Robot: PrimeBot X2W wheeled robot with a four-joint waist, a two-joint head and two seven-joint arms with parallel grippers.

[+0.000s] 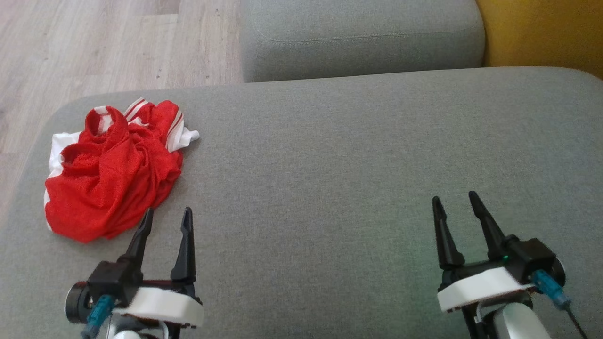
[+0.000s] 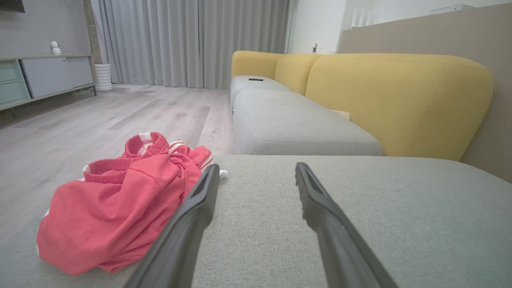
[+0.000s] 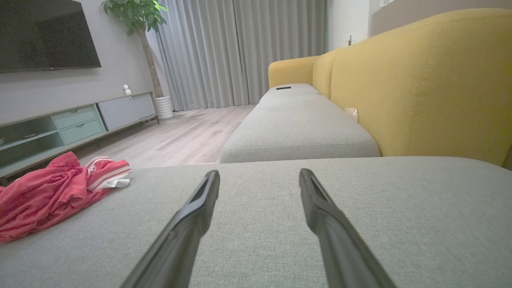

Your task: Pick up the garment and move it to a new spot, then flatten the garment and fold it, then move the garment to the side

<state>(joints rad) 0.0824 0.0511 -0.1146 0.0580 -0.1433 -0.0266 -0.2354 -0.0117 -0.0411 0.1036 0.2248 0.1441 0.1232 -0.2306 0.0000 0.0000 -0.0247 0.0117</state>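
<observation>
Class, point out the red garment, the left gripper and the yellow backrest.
red garment (image 1: 113, 183), head view, middle of the crumpled cloth.
left gripper (image 1: 168, 210), head view, midway between its fingertips.
yellow backrest (image 2: 400, 104), left wrist view, its front face.

Long, tapered black fingers (image 1: 185, 245) on white-and-black wrist blocks (image 1: 160, 306); teal cable plugs (image 1: 97, 312); pale forearm (image 1: 518, 325).

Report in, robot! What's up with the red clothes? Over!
Left gripper open, empty, beside garment. Right gripper open, empty. Garment crumpled on grey cushion. Nothing blocking.
</observation>
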